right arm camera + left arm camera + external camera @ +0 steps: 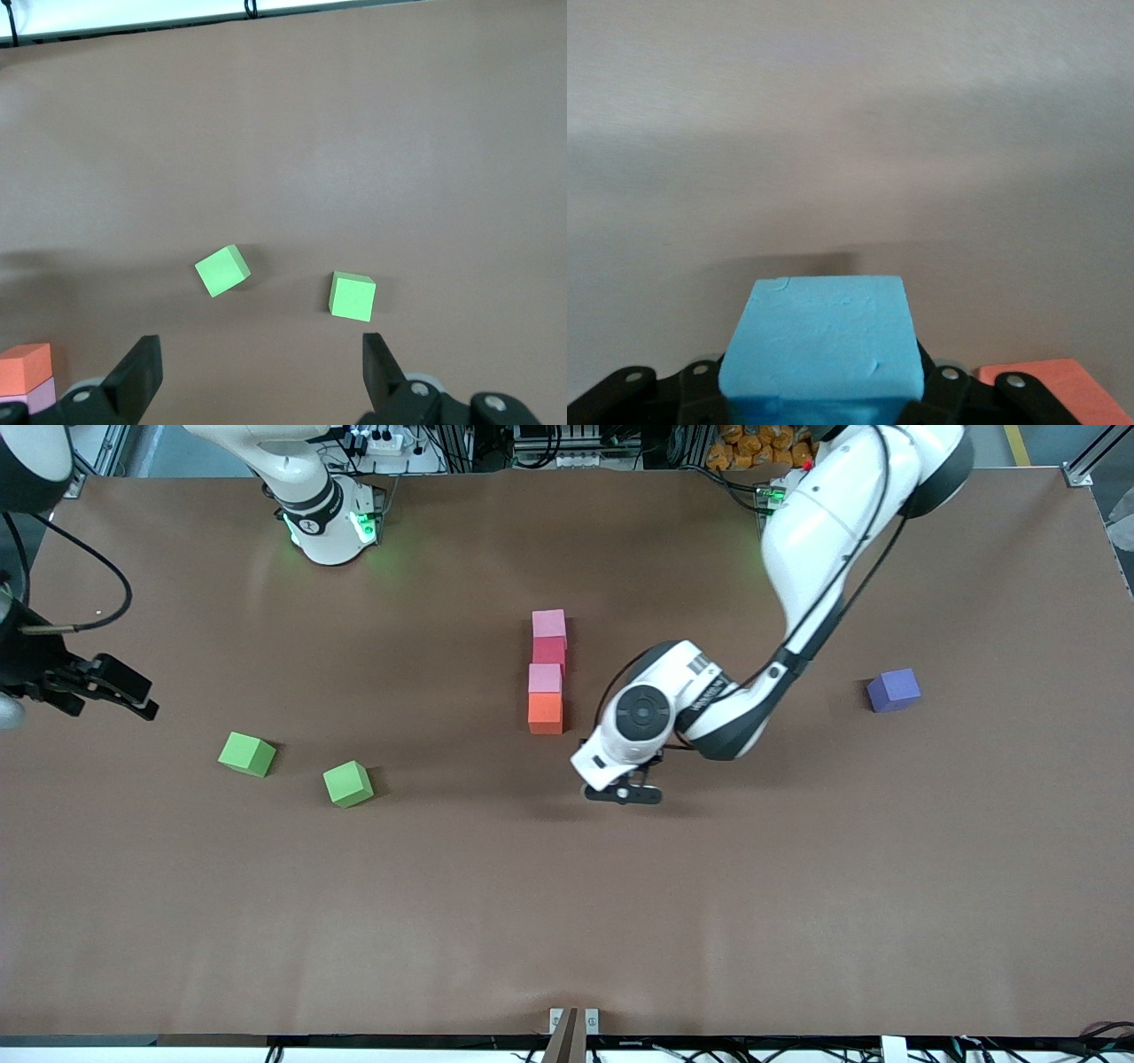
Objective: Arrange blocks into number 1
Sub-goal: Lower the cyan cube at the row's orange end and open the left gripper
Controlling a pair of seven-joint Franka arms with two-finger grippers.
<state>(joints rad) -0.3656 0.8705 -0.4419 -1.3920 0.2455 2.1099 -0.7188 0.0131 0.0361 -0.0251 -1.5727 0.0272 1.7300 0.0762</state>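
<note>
Four blocks form a straight column at the table's middle: light pink, crimson red, light pink and orange, the orange one nearest the front camera. My left gripper hangs low over bare table just beside the orange block. It is shut on the light blue block, which the hand hides in the front view. My right gripper waits open and empty over the table's edge at the right arm's end.
Two green cubes lie between the column and the right arm's end, also seen from the right wrist. A purple cube sits toward the left arm's end. The brown table stretches toward the front camera.
</note>
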